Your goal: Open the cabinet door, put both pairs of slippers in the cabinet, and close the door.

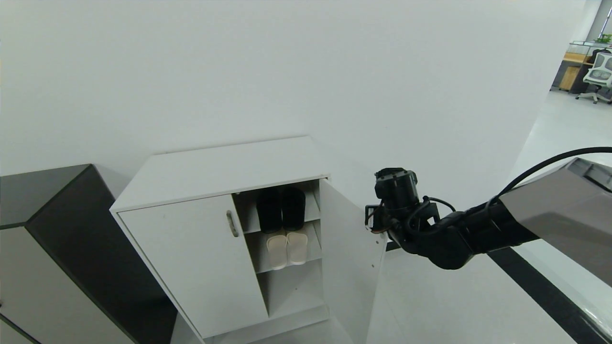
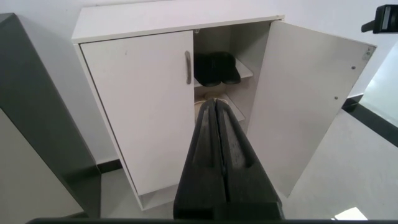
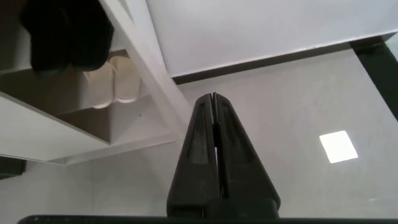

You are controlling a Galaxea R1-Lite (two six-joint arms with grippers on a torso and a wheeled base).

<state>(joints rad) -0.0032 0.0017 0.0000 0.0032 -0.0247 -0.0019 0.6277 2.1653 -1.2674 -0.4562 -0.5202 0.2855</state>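
Note:
The white cabinet (image 1: 224, 167) stands against the wall with its left door (image 1: 191, 263) closed and its right door (image 1: 351, 258) swung open. A black pair of slippers (image 1: 281, 209) lies on the top shelf, and a cream pair (image 1: 287, 248) on the shelf below. My right arm's wrist (image 1: 399, 200) hangs just beyond the open door's outer edge. The right gripper (image 3: 214, 102) is shut and holds nothing, with the door's edge (image 3: 149, 68), the black pair (image 3: 65, 37) and the cream pair (image 3: 112, 87) beside it. My left gripper (image 2: 214, 106) is shut and empty, in front of the cabinet opening (image 2: 217, 74).
A dark grey cabinet (image 1: 57, 239) stands close on the left of the white one. A black stripe (image 1: 540, 291) crosses the pale floor on the right. An office chair (image 1: 600, 71) stands far off at the back right.

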